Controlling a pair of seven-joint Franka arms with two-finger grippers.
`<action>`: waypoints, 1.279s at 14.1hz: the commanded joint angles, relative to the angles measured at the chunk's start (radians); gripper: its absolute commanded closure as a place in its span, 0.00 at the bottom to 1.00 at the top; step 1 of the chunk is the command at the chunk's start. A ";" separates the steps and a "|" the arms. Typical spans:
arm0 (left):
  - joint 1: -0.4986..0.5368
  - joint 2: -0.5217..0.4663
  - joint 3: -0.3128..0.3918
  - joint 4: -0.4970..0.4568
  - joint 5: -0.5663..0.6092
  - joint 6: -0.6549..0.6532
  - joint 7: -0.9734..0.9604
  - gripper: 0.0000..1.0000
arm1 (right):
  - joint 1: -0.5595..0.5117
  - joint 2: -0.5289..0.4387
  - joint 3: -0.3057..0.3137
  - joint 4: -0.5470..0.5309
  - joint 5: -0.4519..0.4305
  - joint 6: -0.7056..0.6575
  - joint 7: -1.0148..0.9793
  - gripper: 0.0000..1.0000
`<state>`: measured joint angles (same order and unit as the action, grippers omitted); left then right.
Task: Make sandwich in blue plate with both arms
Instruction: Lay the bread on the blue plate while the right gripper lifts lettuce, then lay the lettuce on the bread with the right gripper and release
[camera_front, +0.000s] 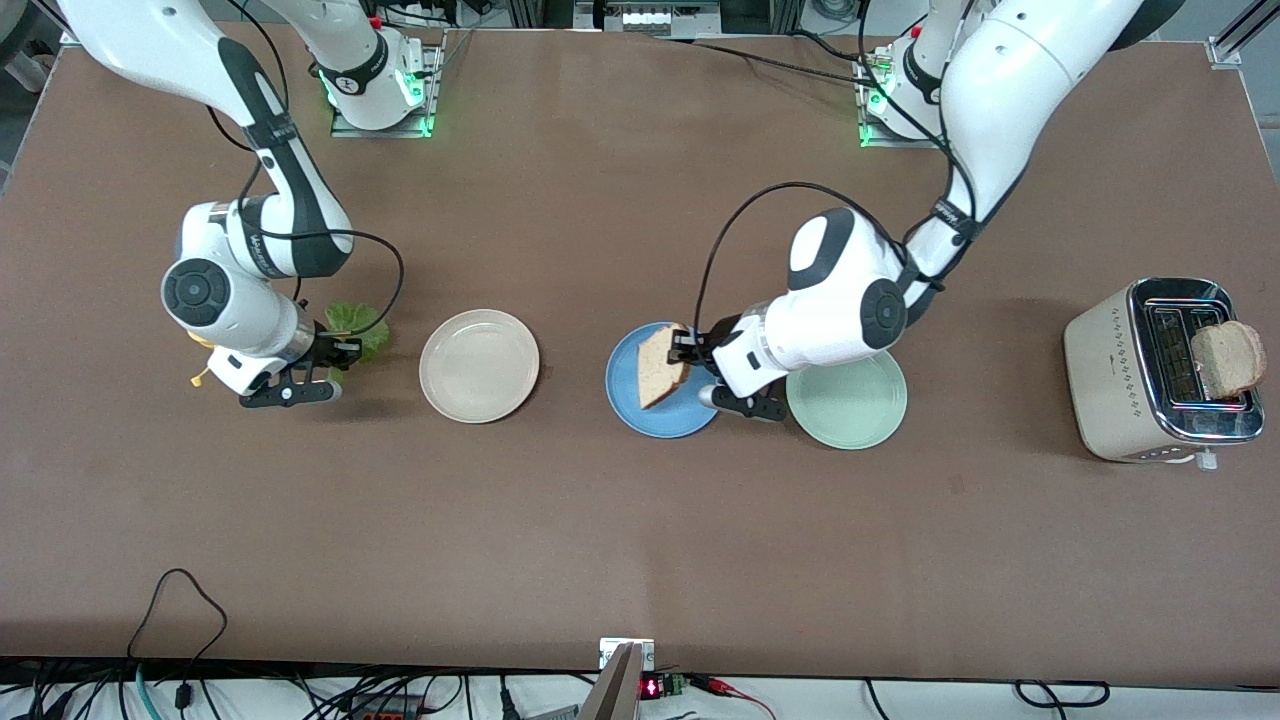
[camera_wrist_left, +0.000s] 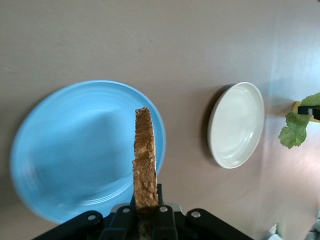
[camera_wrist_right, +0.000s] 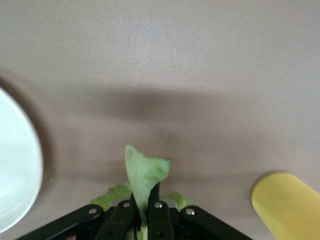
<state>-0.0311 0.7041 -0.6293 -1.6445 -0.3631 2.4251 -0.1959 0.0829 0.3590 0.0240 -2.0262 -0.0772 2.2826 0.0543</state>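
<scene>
Front view: toaster (camera_front: 1140, 375) | right wrist: end effector (camera_wrist_right: 142, 212) pinching lettuce (camera_wrist_right: 145, 175)

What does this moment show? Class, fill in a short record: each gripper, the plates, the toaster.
left gripper: shut on bread slice, over blue plate
right gripper: shut on lettuce leaf, near the right arm's end
blue plate: bare, between cream plate and green plate
toaster: second slice sticking out

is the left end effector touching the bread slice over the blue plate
Touching. The left wrist view shows the left end effector shut on the lower edge of the bread slice, which stands on edge between its fingers over the blue plate.
</scene>
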 joint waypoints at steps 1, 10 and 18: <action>-0.019 0.047 -0.001 0.022 -0.042 0.054 -0.004 0.98 | 0.038 -0.043 0.007 0.035 0.004 -0.104 0.103 1.00; 0.000 0.075 0.002 0.012 -0.043 0.043 0.009 0.00 | 0.150 -0.018 0.007 0.090 0.037 -0.138 0.357 1.00; 0.191 -0.041 0.000 -0.075 -0.040 -0.058 0.078 0.00 | 0.248 0.003 0.007 0.187 0.258 -0.176 0.585 1.00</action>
<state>0.1178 0.7637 -0.6209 -1.6699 -0.3807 2.4343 -0.1440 0.2912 0.3352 0.0345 -1.8966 0.1214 2.1384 0.5416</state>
